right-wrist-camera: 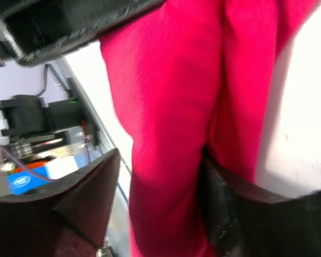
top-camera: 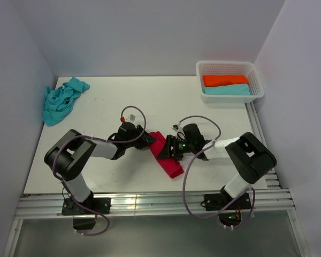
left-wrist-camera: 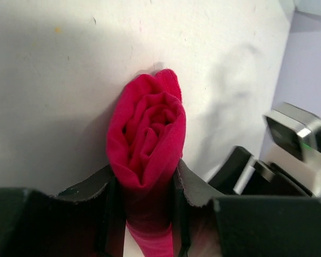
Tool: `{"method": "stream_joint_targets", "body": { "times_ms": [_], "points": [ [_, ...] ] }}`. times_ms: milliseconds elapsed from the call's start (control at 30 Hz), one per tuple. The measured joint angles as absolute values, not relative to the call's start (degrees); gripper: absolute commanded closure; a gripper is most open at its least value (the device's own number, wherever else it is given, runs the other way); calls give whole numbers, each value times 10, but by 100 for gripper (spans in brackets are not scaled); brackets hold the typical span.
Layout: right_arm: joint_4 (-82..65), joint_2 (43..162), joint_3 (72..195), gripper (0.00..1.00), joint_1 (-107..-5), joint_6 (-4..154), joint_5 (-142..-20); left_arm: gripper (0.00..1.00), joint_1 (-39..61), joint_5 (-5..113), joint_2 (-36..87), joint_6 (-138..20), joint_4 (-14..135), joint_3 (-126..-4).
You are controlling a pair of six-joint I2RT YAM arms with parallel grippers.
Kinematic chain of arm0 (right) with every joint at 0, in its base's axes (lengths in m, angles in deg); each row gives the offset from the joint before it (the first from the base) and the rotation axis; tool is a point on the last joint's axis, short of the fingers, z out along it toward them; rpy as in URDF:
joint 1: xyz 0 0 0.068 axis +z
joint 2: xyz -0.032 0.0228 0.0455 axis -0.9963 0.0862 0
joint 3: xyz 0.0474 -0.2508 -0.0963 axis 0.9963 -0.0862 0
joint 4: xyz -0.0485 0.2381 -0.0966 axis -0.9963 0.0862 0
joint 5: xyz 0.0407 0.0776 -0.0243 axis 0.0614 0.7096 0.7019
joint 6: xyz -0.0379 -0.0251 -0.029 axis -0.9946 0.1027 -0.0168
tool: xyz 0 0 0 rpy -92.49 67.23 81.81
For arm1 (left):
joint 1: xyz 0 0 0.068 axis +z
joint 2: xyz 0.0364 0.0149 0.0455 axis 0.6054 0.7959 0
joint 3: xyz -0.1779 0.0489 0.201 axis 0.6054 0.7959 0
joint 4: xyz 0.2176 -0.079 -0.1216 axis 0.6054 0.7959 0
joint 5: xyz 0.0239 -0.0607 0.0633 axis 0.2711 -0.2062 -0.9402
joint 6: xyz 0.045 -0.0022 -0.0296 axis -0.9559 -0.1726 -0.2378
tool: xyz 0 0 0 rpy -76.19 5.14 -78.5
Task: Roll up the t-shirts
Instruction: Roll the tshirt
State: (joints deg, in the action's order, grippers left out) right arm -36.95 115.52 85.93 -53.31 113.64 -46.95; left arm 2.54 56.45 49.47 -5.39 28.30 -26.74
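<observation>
White table (top-camera: 107, 112) between pale walls carries everything we see. On it the crimson t-shirt (top-camera: 172, 166) lies near the middle of the near edge, wound into a tight roll that runs slantwise toward that edge. At the roll's far end we find the left tool (left-wrist-camera: 144, 179) clamped on it: both dark fingers (left-wrist-camera: 91, 206) press into the cloth, and the spiral of the roll's end bulges out past their tips. From the opposite side the right tool (right-wrist-camera: 160, 160) straddles the same roll with its jaws apart. The cloth lies against one finger (right-wrist-camera: 224, 214), while a bright gap shows between the cloth and the other finger (right-wrist-camera: 85, 203). Seen from above, the two tools nearly meet over the roll. Well apart, at the table's far left corner, the turquoise t-shirt (top-camera: 61, 101) sits in a crumpled heap. At the far right corner stands a white lattice basket (top-camera: 231, 98) holding an orange roll (top-camera: 224, 80) and a turquoise roll (top-camera: 227, 90), side by side.
</observation>
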Motion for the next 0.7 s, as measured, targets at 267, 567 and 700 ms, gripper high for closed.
{"method": "stream_joint_targets", "body": {
  "times_ms": [267,567,700],
  "points": [
    [-96,1029,945,27,-530,1016,-587,100,15,520,481,-73,361,-301],
    [58,917,934,5,-527,974,-663,100,12,518,481,-78,368,-306],
    [100,873,929,5,-515,965,-696,100,11,518,481,-81,379,-312]
  ]
}}
